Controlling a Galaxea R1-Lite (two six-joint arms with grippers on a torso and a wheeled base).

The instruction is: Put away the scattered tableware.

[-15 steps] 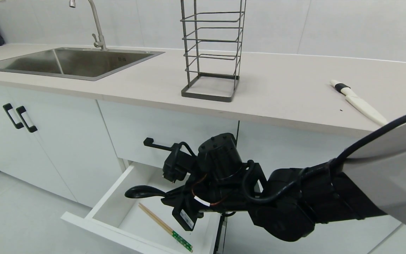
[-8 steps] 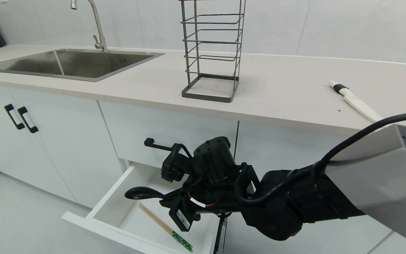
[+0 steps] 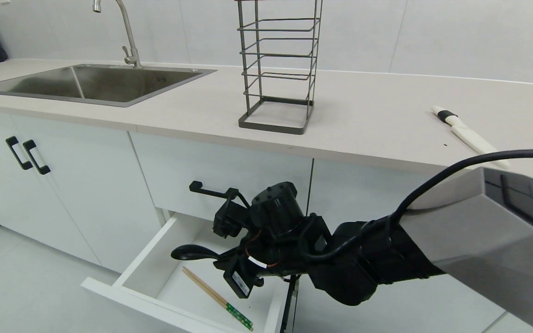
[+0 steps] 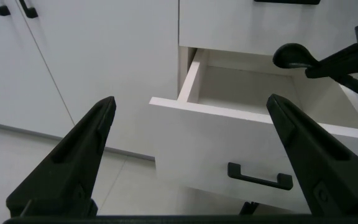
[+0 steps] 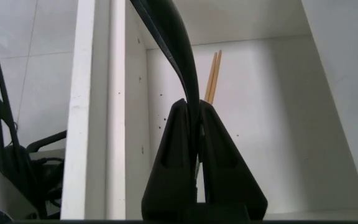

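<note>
My right gripper is shut on the handle of a black spoon, holding it over the open white drawer below the counter. The spoon's bowl points toward the drawer's left side. A pair of wooden chopsticks with green ends lies on the drawer floor under the spoon. In the right wrist view the spoon handle rises from between the shut fingers, with the chopsticks beyond. My left gripper is open in front of the drawer's face, with the spoon beyond it.
On the counter lie a white knife with a black band at the right, a dark wire rack in the middle and a steel sink with a tap at the left. Cabinet doors with black handles stand left of the drawer.
My right arm has sunk slightly and shifted the spoon a little to the right over the drawer. The grip on the spoon is unchanged.
</note>
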